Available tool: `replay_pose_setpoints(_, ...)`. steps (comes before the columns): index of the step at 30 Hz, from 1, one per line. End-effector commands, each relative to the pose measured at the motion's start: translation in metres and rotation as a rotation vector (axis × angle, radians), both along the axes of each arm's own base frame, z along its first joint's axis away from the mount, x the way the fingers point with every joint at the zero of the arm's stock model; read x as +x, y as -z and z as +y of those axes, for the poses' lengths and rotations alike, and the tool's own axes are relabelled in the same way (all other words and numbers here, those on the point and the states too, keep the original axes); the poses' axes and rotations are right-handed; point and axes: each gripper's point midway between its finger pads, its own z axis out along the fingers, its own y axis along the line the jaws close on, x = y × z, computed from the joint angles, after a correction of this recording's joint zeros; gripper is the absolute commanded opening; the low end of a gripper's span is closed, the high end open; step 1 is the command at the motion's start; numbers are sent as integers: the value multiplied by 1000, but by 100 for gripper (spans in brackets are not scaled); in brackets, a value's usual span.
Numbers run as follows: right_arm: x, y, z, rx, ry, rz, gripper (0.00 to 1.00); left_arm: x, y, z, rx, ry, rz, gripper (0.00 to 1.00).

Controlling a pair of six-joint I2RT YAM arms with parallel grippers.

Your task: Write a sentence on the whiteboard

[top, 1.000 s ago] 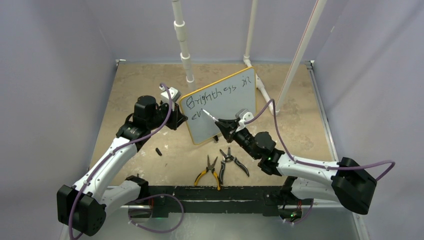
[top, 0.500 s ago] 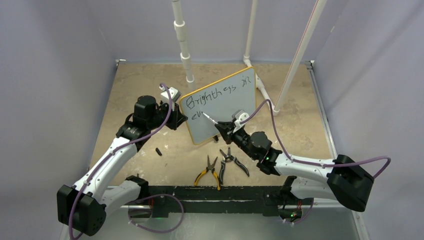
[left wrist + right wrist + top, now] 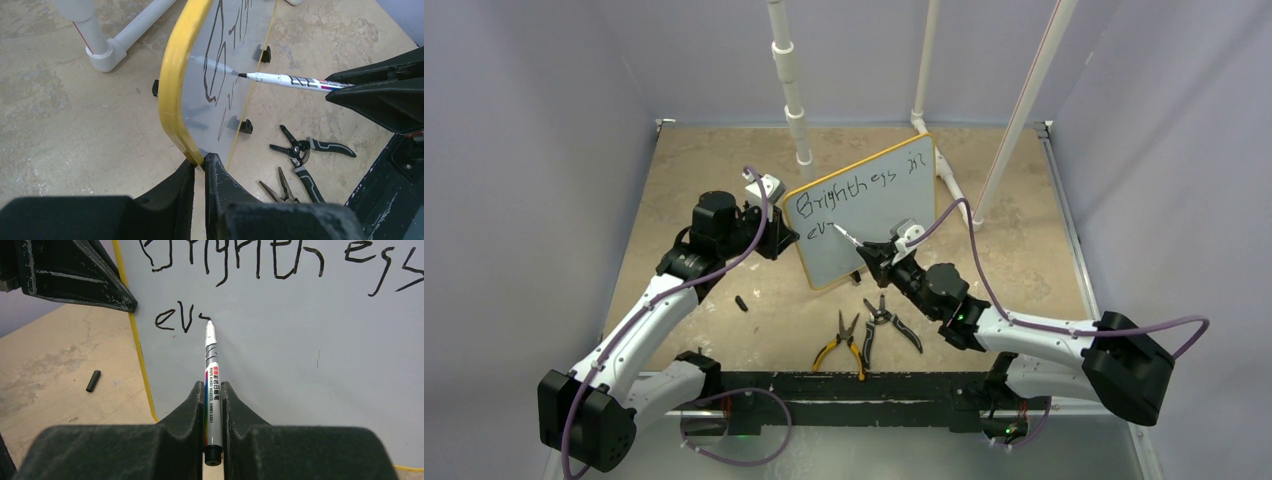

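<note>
Top external view, left to right: left claw (image 3: 784, 238) is pinched narrow on the yellow rim at the left edge of the whiteboard (image 3: 874, 215), which is propped steeply on the table (image 3: 704, 160) just right of that claw. The sentence (image 3: 854, 188) sits on the board face between the two claws: top line reads roughly "Brightness in", second line has only "ev" plus the start of a stroke, so most of line two is not yet written. Marker (image 3: 211, 365) is clamped in the right claw (image 3: 212, 387), which is closed tight on the barrel; the tip touches the board at the end of that stroke, ahead of the claw. A small black cap (image 3: 93, 381) lies on the table left of the right claw, and two pliers (image 3: 864, 335) lie near its base side. Risks: the board is held on one edge only, so pen pressure far from the left claw could swing or flex it and smear or skip letters; too light a touch leaves gaps; a slipped rim grip would drop the board.
</note>
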Motion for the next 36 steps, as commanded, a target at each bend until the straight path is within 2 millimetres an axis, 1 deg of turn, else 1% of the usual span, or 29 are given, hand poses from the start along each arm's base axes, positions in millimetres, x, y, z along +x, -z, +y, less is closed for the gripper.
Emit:
replay_pose_setpoints(1, 9, -4, -13, 3, 81, -3, 0, 0, -4, 1, 6, 13, -41, 0)
replay_pose_setpoints(10, 11, -23, -7, 32, 66, -53, 0, 0, -4, 1, 6, 13, -42, 0)
replay_pose_setpoints(18, 10, -30, -5, 46, 53, -70, 0, 0, -5, 1, 5, 12, -43, 0)
replay_pose_setpoints(26, 9, -41, -4, 74, 45, -95, 0, 0, -5, 1, 5, 13, -43, 0)
replay_pose_setpoints(33, 9, -34, 3, 51, 22, -84, 0, -1, -5, 1, 5, 13, -44, 0)
replay_pose_setpoints(36, 9, -36, 3, 46, 17, -101, 0, -1, -5, 1, 5, 13, -46, 0)
